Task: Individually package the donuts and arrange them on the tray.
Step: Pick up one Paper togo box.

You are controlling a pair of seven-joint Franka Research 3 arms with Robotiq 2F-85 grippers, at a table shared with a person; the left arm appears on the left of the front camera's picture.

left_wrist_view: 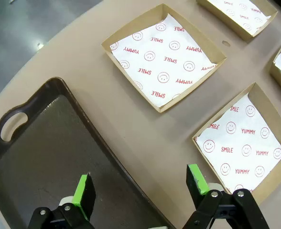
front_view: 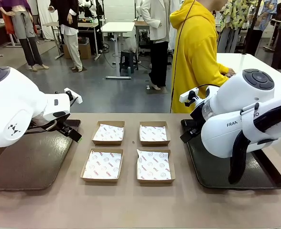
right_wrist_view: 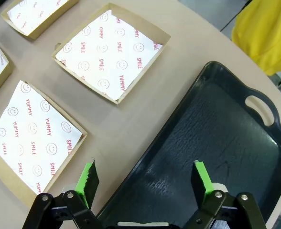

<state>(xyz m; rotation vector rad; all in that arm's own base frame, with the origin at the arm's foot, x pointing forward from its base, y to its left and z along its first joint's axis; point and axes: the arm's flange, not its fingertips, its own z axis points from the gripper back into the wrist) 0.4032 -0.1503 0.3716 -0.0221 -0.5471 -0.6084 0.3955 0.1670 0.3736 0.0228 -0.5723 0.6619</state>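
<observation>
The donuts are out of view. Four shallow cardboard boxes lined with printed paper lie in a square at mid-table: back left, back right, front left, front right. All are empty. My left gripper is open above the edge of the brown tray, with one box just to its side. My right gripper is open over the edge of the dark tray, next to another box. Both trays are bare.
The brown tray lies at the table's left, the dark tray at its right. A person in a yellow hoodie stands at the far side behind the right arm. Bare tabletop runs along the front.
</observation>
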